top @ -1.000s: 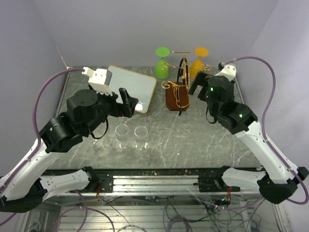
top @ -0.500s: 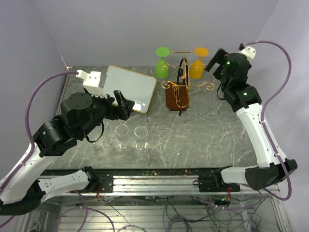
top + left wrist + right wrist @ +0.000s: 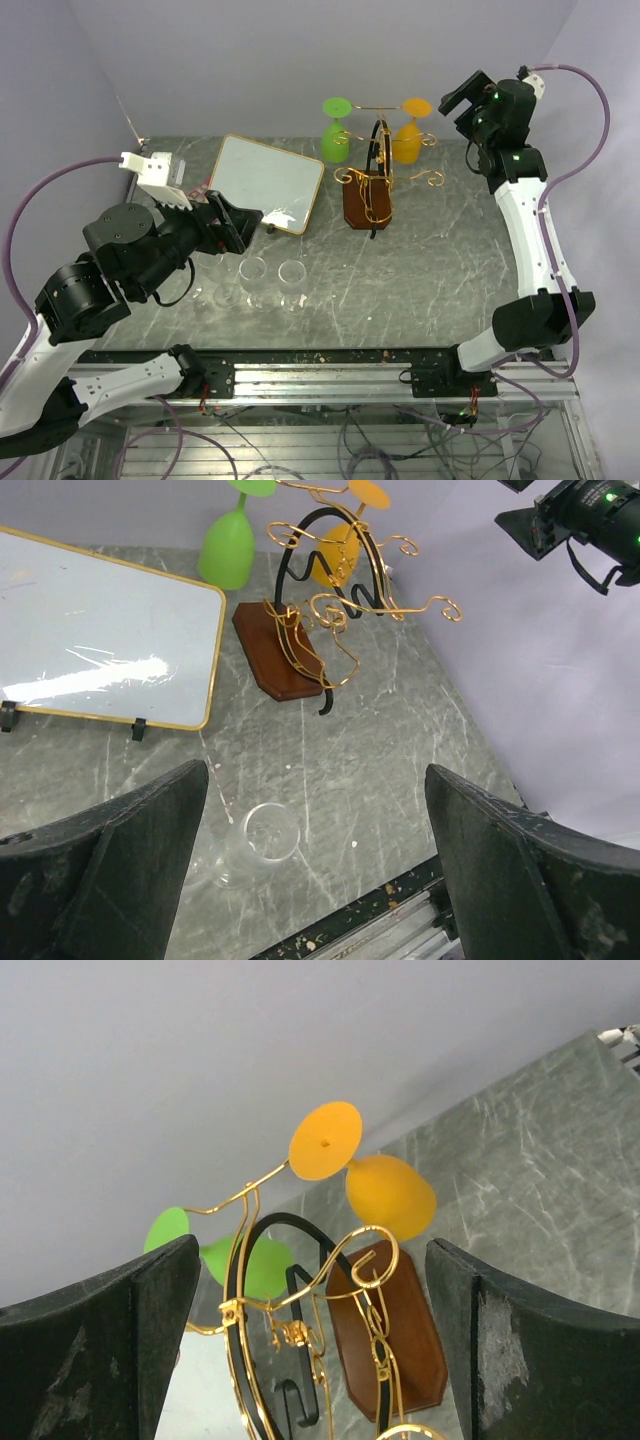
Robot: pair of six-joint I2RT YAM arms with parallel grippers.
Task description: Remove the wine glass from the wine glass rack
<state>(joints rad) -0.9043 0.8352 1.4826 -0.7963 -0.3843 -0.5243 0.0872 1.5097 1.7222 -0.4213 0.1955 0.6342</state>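
Right wrist view: the right gripper [image 3: 310, 1248] is seen spread wide, above and apart from the wine glass rack [image 3: 395, 1345], on which the orange wine glass [image 3: 390, 1195] is hung upside down. Its bowl is best pinched gently and slid out along the wire. The green wine glass [image 3: 270, 1268] hung beside it and the scroll ends could be snagged. The left gripper [image 3: 315, 770] is also spread, over a clear glass [image 3: 265, 835] on the table [image 3: 400, 740].

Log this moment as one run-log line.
left gripper: open, empty, near clear glasses | right gripper: open, empty, raised by orange glass | rack: orange glass, green glass both hanging | task: not done
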